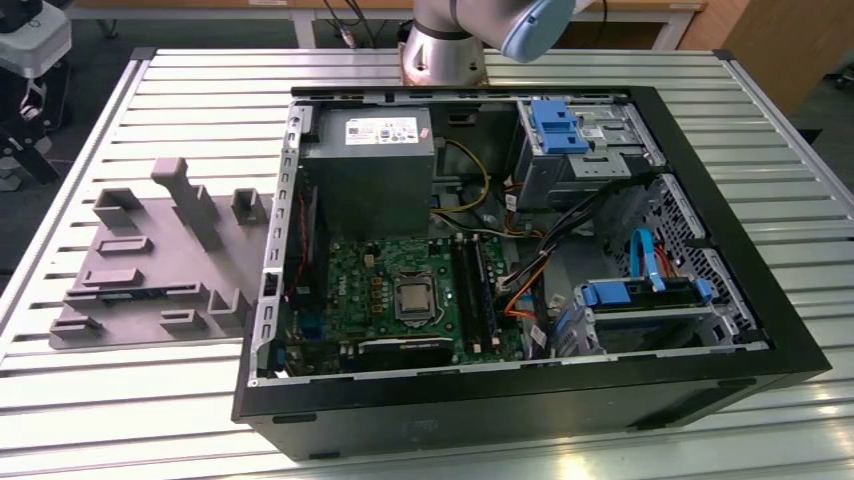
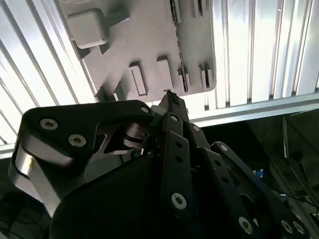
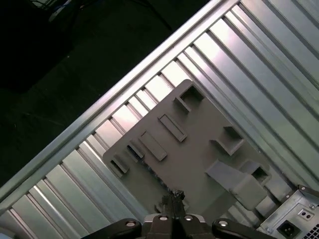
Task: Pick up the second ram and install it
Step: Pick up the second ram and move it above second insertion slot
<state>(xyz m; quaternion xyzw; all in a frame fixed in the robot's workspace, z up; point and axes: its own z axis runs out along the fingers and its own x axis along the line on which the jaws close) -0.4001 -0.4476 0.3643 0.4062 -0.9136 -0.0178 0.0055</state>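
Above the grey fixture (image 3: 192,144) on the counter (image 3: 259,55) | my hand (image 3: 172,196) hovers | I see it pressed together

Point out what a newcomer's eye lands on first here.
The open black computer case dominates the slatted table, its green motherboard and bright blue drive brackets exposed. A grey fixture tray lies on the exterior view's left of it; in the first wrist view the shut pincer hangs above that tray.
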